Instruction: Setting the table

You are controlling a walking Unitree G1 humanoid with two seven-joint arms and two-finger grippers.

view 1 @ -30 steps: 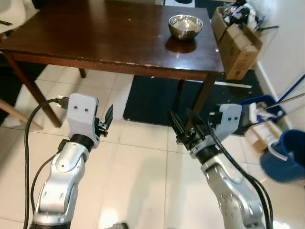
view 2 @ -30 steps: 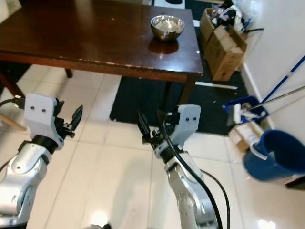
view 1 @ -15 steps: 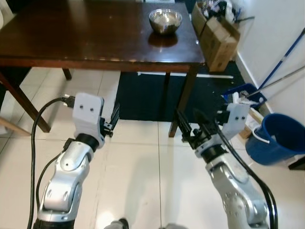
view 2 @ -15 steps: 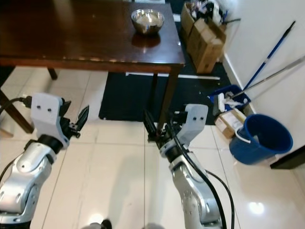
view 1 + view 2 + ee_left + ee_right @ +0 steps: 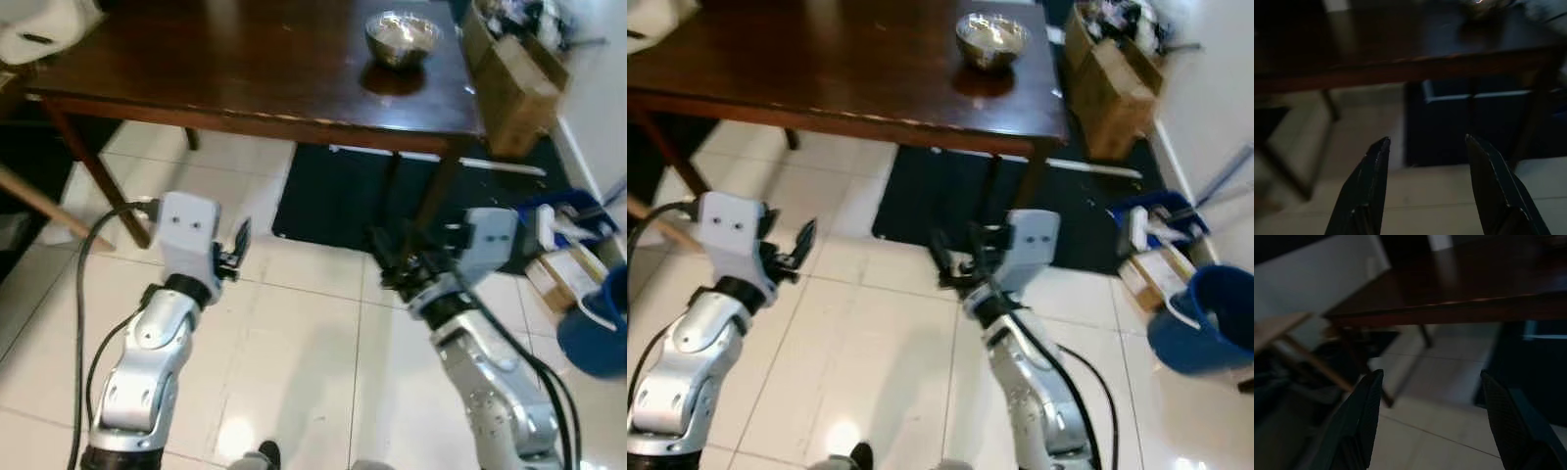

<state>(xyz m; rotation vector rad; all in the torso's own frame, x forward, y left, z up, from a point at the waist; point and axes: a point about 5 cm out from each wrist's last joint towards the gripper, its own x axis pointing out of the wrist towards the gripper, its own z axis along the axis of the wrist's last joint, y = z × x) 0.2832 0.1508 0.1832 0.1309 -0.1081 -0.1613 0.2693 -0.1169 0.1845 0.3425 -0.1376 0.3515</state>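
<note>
A dark wooden table [image 5: 225,69] stands ahead of me, with a shiny metal bowl [image 5: 402,37] on its far right part. The same bowl [image 5: 991,39] appears in the right eye view. My left gripper [image 5: 241,243] is held over the tiled floor, short of the table's front edge; in the left wrist view its fingers [image 5: 1367,181] stand apart with nothing between them. My right gripper [image 5: 392,262] hovers near the table's right front leg [image 5: 439,196], open and empty, its fingers [image 5: 1364,416] spread wide in the right wrist view.
A dark rug [image 5: 343,206] lies under the table. Cardboard boxes [image 5: 514,73] stand to the right of it, with a blue bucket [image 5: 1205,318] and mop handles by the right wall. A white chair [image 5: 44,24] is at the table's left end. Pale tiles cover the floor [image 5: 294,352].
The whole picture has shifted, so the camera has moved; table and bowl now sit further right. Both grippers stay open and empty in front of me.
</note>
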